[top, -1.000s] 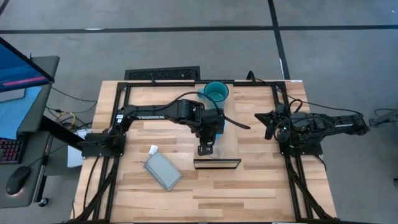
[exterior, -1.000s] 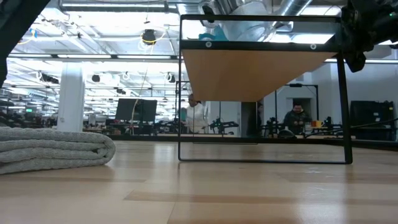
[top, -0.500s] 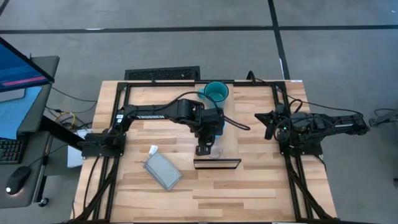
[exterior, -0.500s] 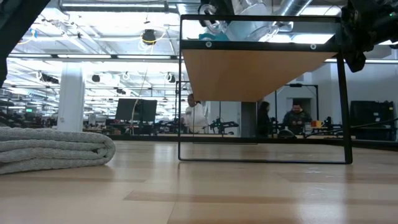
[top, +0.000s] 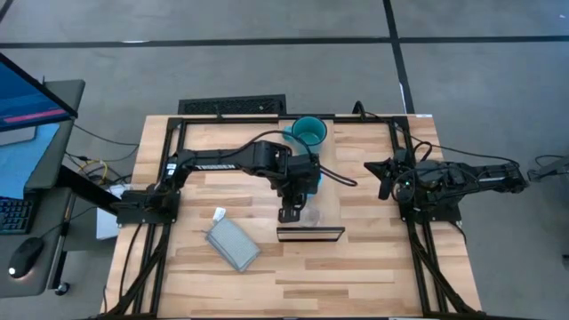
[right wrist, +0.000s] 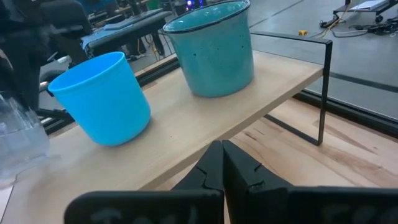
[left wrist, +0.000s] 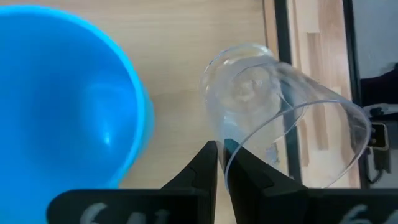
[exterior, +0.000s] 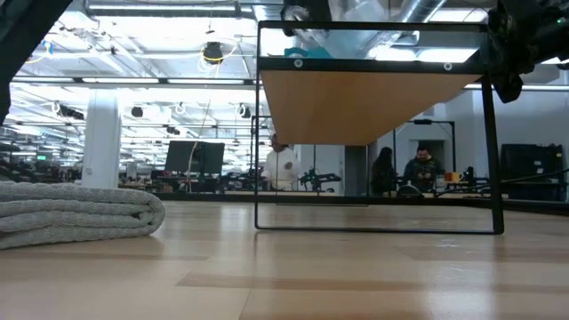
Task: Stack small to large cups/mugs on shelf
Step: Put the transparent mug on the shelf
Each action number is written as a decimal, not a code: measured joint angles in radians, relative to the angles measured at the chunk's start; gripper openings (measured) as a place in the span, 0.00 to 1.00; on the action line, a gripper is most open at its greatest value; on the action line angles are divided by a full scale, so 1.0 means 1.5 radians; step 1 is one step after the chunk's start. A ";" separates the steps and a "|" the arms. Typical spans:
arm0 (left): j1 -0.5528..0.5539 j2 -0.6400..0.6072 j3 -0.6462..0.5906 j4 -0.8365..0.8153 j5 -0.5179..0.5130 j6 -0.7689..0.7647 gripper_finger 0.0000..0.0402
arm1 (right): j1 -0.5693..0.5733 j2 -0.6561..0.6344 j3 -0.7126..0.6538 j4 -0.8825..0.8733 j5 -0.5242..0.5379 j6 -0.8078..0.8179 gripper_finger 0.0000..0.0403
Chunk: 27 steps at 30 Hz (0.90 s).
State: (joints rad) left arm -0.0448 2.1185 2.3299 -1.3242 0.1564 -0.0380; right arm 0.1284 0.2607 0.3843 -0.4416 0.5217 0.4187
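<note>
A tiny clear glass cup (left wrist: 273,106) hangs tilted over the pale wooden shelf (right wrist: 249,102), with my left gripper (left wrist: 224,149) shut on it near the shelf's near end (top: 309,233). The bright blue mug (left wrist: 62,93) stands upright on the shelf right beside the glass. Farther along, the teal mug (right wrist: 214,46) stands at the shelf's far end (top: 309,132). My right gripper (right wrist: 221,158) is shut on nothing and waits at the table's right side (top: 384,173). My left gripper pinches the glass cup's wall at its rim (left wrist: 227,140), one finger inside the cup and one outside. The fingers slant down from above. The cup is tipped, its base (left wrist: 242,81) pointing away from the fingers toward the shelf top; I cannot tell whether it rests there.
A folded grey towel (top: 233,244) lies on the tabletop to the near left of the shelf. The shelf stands on a thin dark wire frame (exterior: 258,133). A keyboard (top: 233,107) sits beyond the left edge. People stand far off in the room (exterior: 283,169).
The glass cup has tipped slightly in my left gripper's hold above the shelf top. Both arms stay in place.
</note>
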 joint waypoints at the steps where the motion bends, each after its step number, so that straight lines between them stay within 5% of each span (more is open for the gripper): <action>1: 0.000 0.000 0.008 -0.011 0.001 0.000 0.05 | 0.000 0.000 0.000 0.000 0.000 0.000 0.04; 27: 0.006 -0.005 0.018 -0.091 0.014 -0.022 0.04 | 0.000 0.000 0.000 0.003 0.001 0.000 0.04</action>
State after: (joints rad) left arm -0.0355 2.1113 2.3562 -1.4603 0.1778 -0.0717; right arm 0.1284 0.2607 0.3846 -0.4374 0.5228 0.4187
